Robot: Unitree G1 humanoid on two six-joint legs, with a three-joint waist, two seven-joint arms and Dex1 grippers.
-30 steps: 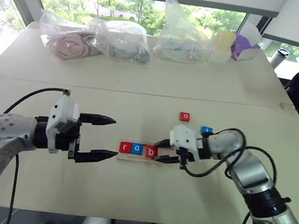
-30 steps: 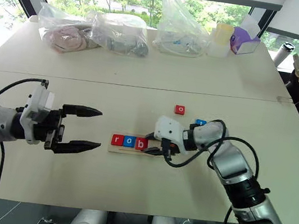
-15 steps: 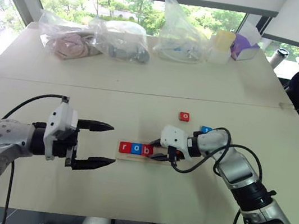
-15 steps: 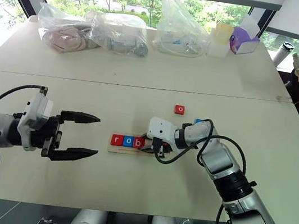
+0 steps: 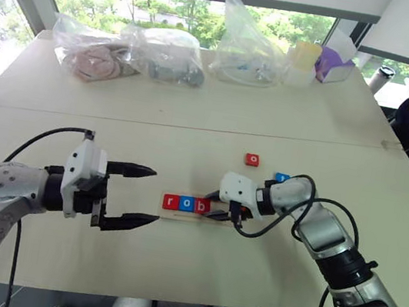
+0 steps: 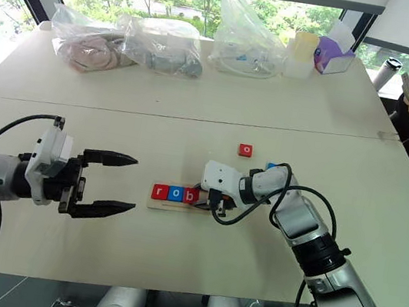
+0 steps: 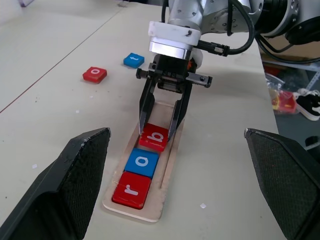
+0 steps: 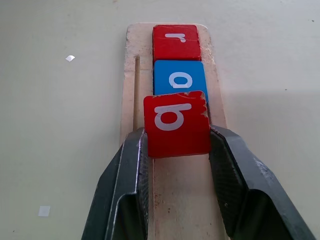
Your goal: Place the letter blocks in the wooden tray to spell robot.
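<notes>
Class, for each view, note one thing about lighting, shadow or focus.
Eye views: daylight from the windows behind; soft shadows on the table. Left wrist view: its own fingers loom dark and blurred. Right wrist view: red b block sharp, near fingers softer, shadow beside the tray.

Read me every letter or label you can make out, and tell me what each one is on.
"r": red block at the wooden tray's end.
"a": blue block next to it.
"b": red block between the right gripper's fingers.
"o": red block loose on the table.
Loose blue block: letter too small to read.
</notes>
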